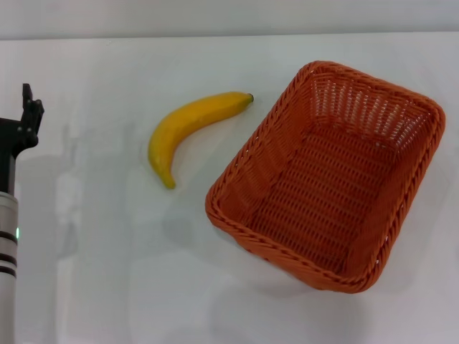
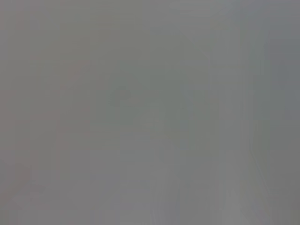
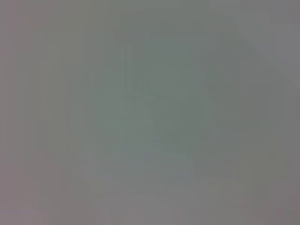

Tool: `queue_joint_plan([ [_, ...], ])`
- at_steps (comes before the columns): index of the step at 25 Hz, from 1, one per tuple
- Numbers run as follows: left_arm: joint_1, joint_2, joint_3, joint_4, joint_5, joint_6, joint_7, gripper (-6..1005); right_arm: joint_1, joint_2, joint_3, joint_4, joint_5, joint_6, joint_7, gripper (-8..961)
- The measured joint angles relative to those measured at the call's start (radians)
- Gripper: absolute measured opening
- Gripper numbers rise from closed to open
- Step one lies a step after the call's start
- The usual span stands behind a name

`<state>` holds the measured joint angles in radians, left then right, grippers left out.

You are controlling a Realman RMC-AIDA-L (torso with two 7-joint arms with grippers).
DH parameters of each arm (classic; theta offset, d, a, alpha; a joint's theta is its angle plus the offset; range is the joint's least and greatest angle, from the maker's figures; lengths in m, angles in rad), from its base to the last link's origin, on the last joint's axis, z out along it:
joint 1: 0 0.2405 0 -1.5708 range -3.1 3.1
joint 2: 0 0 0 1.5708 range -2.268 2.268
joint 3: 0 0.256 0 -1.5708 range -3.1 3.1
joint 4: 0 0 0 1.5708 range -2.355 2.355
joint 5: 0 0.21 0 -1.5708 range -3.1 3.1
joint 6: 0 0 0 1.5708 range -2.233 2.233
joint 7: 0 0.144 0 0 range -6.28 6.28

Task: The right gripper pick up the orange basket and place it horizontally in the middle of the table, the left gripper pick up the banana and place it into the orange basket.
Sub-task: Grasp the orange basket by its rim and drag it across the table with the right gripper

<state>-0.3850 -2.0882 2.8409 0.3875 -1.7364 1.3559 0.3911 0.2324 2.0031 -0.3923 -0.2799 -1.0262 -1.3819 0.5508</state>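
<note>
The orange basket (image 1: 330, 175) lies on the white table (image 1: 107, 287), right of centre and turned at a slant, with nothing inside it. The yellow banana (image 1: 188, 129) rests on the table just to its left, its dark stem tip pointing toward the basket's far corner. My left gripper (image 1: 27, 115) hangs at the left edge of the head view, well left of the banana and touching nothing. The right gripper is out of view. Both wrist views show only a blank grey surface.
A bare stretch of table lies between my left arm (image 1: 7, 236) and the banana, and along the front. The table's far edge (image 1: 229, 36) meets a pale wall.
</note>
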Motion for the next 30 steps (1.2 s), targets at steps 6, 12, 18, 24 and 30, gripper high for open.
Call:
queue_joint_plan([
  [6, -0.003, 0.001, 0.000, 0.007, 0.002, 0.012, 0.000, 848, -0.002, 0.000, 0.002, -0.001, -0.001, -0.027, 0.001, 853],
  [12, -0.004, 0.001, 0.000, 0.007, 0.002, 0.012, 0.000, 848, -0.002, 0.000, 0.003, -0.001, 0.004, -0.021, 0.001, 854],
  [18, -0.004, 0.001, 0.000, 0.007, 0.002, 0.012, -0.001, 848, -0.002, 0.000, 0.004, -0.002, 0.005, -0.019, 0.001, 854],
  [24, 0.000, 0.000, 0.000, 0.007, 0.002, 0.012, -0.001, 848, -0.002, 0.000, 0.004, -0.002, 0.006, -0.018, 0.001, 853],
  [30, 0.001, 0.000, 0.000, 0.007, 0.002, 0.011, -0.001, 848, -0.002, 0.000, 0.004, -0.001, 0.006, -0.017, 0.001, 853],
])
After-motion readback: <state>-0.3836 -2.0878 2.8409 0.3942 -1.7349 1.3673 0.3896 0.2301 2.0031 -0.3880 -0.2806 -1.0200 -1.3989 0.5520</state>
